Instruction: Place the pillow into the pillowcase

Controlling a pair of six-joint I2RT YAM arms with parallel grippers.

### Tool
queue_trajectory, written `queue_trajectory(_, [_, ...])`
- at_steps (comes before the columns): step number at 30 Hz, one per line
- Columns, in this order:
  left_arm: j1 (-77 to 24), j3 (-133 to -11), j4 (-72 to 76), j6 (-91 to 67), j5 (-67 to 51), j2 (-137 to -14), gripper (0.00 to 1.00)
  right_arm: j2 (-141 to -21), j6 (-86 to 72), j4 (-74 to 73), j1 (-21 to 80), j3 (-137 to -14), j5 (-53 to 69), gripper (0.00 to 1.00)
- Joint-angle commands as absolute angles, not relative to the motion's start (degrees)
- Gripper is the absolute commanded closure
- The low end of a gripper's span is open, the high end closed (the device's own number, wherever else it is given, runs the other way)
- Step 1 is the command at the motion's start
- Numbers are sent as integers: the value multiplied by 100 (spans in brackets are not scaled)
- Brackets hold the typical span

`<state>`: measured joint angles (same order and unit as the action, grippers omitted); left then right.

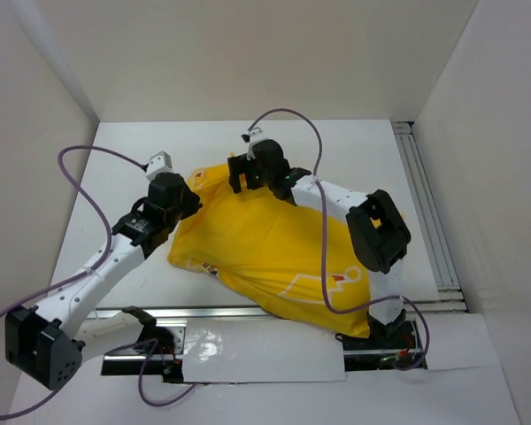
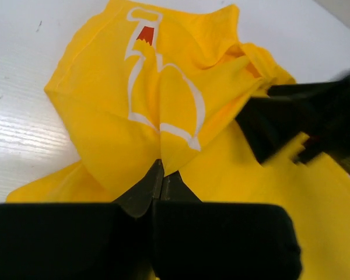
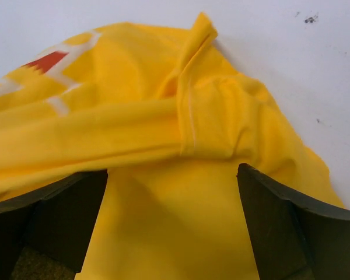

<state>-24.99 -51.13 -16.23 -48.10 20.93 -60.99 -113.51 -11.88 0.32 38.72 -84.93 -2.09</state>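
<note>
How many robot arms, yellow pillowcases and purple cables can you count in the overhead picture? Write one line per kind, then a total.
robot arms: 2 (left arm, right arm)
yellow pillowcase: 1
purple cables: 2 (left cable, right cable)
total: 5

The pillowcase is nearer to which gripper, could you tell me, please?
Left. The left gripper is shut on a fold of the pillowcase, touching it; the right gripper is open, straddling its far edge, and contact there is unclear.
</note>
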Motion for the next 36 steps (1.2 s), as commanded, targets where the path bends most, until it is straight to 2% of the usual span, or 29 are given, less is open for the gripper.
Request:
queue_trajectory(1, [-2452, -5544, -1195, -4685, 2460, -6528, 100, -10312, -633, -256, 3806, -8044, 973, 1])
queue_trajectory(5, [-2399, -6072, -1669, -4816, 2689, -7030, 100, -9397, -476, -254, 4182, -7139, 1230, 1])
queue_trajectory(9, [-2285, -6135, -1889, -4974, 2812, -6997, 100, -9211, -9, -641, 4919, -7022, 1336, 1])
queue_trajectory(16, [-1961, -5652, -2284, -5264, 2875, -6295, 100, -9973, 53, -239, 5703, -7154, 837, 1])
queue_trajectory(19, [-1907, -5423, -2434, -5335, 2681, -6030, 100, -10475, 570, 113, 5862, -7023, 888, 1])
queue_trajectory(20, [-1855, -5423, -2435, -5335, 2681, -5934, 100, -10842, 571, 140, 5862, -7022, 496, 13])
queue_trajectory(21, [-1854, -5336, -2522, -5335, 2681, -5732, 100, -11020, 484, 10, 5862, -7188, 318, 36])
queue_trajectory(22, [-1854, -5265, -2575, -5335, 2681, -5635, 100, -11143, 388, -87, 5862, -7189, 55, 69])
queue_trajectory(23, [-1854, -5265, -2749, -5335, 2742, -5547, 100, -11205, 239, 34, 5862, -7189, -591, 90])
queue_trajectory(24, [-1794, -5212, -2855, -5405, 2890, -5372, 100, -11145, 11, 148, 5862, -7111, -815, 100])
queue_trajectory(30, [-1627, -5212, -3699, -5862, 3357, -4984, 100, -10468, -1097, 414, 5538, -6618, -2238, 100])
queue_trajectory(36, [-1626, -5396, -3816, -5521, 3016, -4440, 100, -10941, -2109, -228, 4958, -7083, -2119, 100])
